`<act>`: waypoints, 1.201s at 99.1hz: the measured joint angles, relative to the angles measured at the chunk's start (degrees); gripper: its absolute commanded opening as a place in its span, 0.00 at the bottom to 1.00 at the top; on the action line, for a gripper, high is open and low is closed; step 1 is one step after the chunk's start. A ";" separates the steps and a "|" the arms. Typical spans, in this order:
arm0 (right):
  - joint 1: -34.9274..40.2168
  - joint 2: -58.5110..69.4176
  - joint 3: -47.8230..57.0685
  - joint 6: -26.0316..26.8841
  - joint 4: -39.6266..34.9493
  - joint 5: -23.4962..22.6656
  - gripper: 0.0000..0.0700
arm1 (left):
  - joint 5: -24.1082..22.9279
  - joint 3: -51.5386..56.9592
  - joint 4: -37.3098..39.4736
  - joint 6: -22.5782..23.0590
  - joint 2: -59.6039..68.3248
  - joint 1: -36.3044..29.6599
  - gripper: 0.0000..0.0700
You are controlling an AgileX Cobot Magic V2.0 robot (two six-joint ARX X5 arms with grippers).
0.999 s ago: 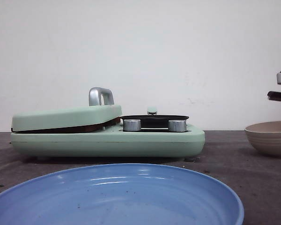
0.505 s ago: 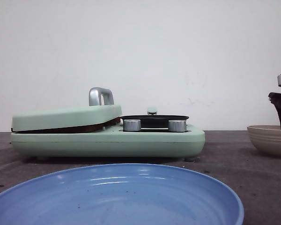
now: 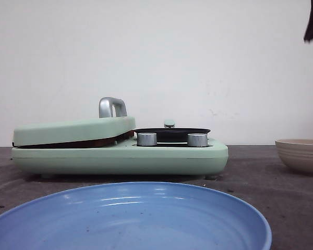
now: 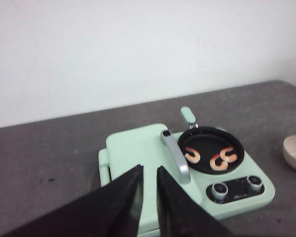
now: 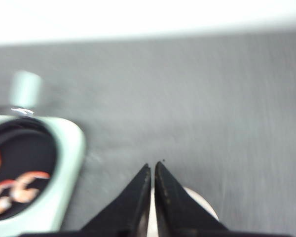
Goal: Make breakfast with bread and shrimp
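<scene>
Shrimp (image 4: 211,158) sat in pan (image 4: 237,148) to cook; press lid (image 4: 138,148) was down. Both end effectors, left (image 4: 149,170) & right (image 5: 152,168), were empty, the right pressed together, the left nearly shut.

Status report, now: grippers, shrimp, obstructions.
Left gripper nearly shut, empty, above the closed press. Right gripper shut, empty, over the bowl. Three shrimp in the pan. Nothing in the way.
</scene>
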 measured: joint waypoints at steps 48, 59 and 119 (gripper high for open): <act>1.60 -34.60 -26.03 -2.97 11.54 0.63 0.00 | -0.04 -4.28 0.35 -3.98 -0.50 0.00 0.00; 1.60 -39.12 -29.62 -1.60 11.74 0.59 0.00 | -0.04 -4.28 0.37 -3.98 -0.50 0.00 0.00; 1.66 -39.71 -30.14 -0.22 12.04 0.59 0.00 | -0.04 -4.28 -5.97 -4.15 -0.94 0.00 0.00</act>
